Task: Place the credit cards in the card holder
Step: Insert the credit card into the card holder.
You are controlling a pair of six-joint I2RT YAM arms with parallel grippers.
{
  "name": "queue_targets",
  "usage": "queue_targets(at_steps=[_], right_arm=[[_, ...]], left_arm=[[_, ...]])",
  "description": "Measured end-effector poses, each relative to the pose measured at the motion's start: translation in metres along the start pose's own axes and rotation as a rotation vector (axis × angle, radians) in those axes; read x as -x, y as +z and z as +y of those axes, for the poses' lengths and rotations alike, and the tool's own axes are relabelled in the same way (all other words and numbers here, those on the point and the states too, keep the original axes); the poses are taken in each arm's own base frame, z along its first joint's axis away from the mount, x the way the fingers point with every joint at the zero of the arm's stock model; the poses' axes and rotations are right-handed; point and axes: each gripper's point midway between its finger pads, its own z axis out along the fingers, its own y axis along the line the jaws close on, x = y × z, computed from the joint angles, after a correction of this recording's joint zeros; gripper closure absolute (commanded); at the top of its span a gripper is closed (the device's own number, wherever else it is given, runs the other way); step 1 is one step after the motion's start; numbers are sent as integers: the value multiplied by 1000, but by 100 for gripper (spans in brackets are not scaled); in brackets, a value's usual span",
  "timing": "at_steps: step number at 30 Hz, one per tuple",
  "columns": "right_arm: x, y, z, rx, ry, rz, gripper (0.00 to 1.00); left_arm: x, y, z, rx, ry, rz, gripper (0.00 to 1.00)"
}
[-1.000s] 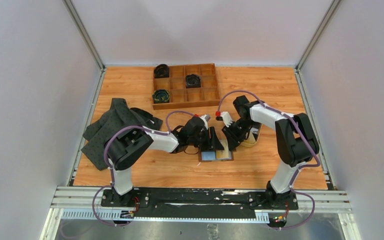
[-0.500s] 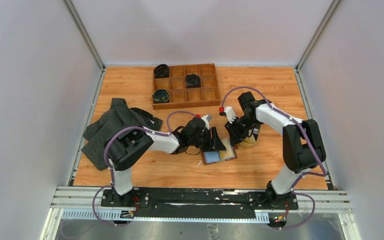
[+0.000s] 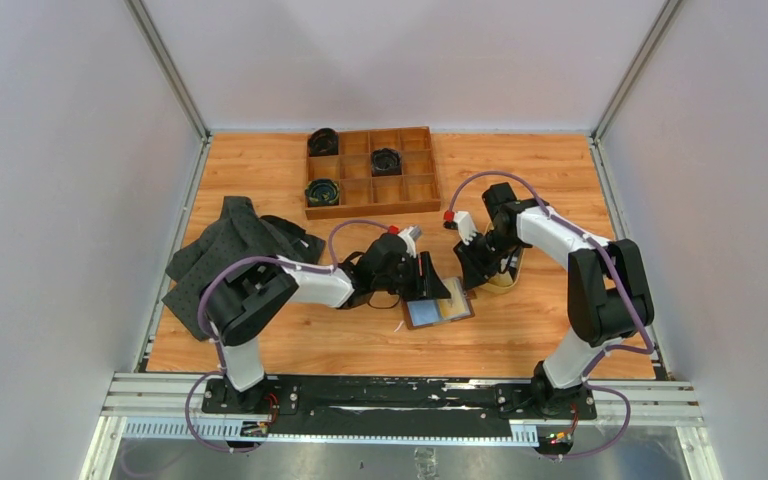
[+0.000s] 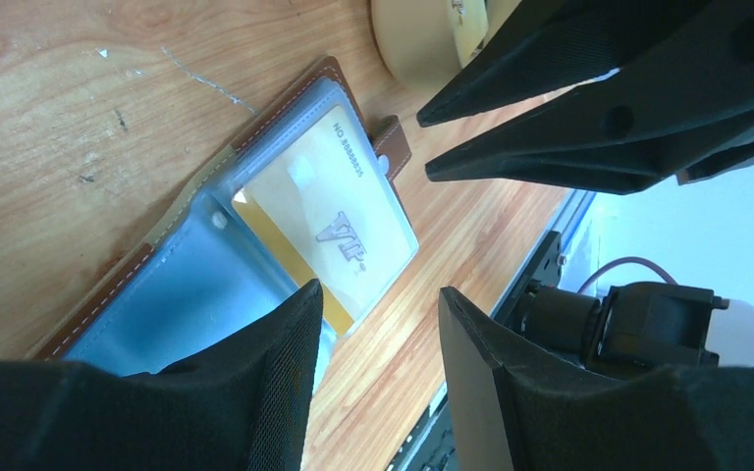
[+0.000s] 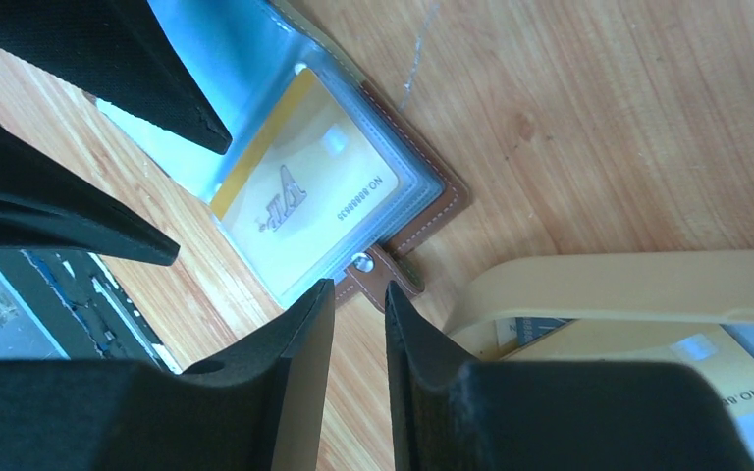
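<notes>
Card holder (image 4: 185, 280): open on worktop (image 4: 69, 108), gold credit card (image 4: 339, 221) sleeved. Left hand (image 4: 378, 294) half-open, empty; right hand (image 5: 359, 287) narrowly parted, empty.

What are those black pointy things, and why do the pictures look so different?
They are the fingers of a robot with two arms. One picture looks down from above; the other two come from a camera on each wrist. On the table lie an open wallet with a yellow card in its clear sleeve, a dish with more cards, a wooden tray and a dark cloth. The left gripper and the right gripper are at the wallet, both open and empty.
</notes>
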Motion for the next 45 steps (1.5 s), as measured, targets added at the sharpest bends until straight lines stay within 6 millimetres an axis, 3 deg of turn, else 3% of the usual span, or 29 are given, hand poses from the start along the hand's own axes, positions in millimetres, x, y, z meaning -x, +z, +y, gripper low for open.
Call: queue_targets(at_steps=[8, 16, 28, 29, 34, 35, 40, 45], right_arm=[[7, -2, 12, 55, -30, -46, 71], [25, -22, 33, 92, -137, -165, 74], [32, -30, 73, 146, -370, -298, 77], [33, -29, 77, 150, -407, -302, 77], [35, -19, 96, 184, -626, -308, 75], [35, -17, 99, 189, -671, -307, 75], [38, -8, 107, 212, -828, -299, 86], [43, 14, 100, 232, -851, -230, 91]], left_arm=[[5, -21, -12, -33, 65, -38, 50], [18, -70, -15, -47, 159, -161, 49], [24, -122, 20, 9, 187, -305, 46], [25, -126, 21, 9, 190, -315, 45], [34, -148, 23, -1, 193, -405, 1], [35, -152, 24, 1, 190, -424, 0], [37, -166, 37, 14, 150, -481, 2], [30, -156, 45, 17, 108, -440, 24]])
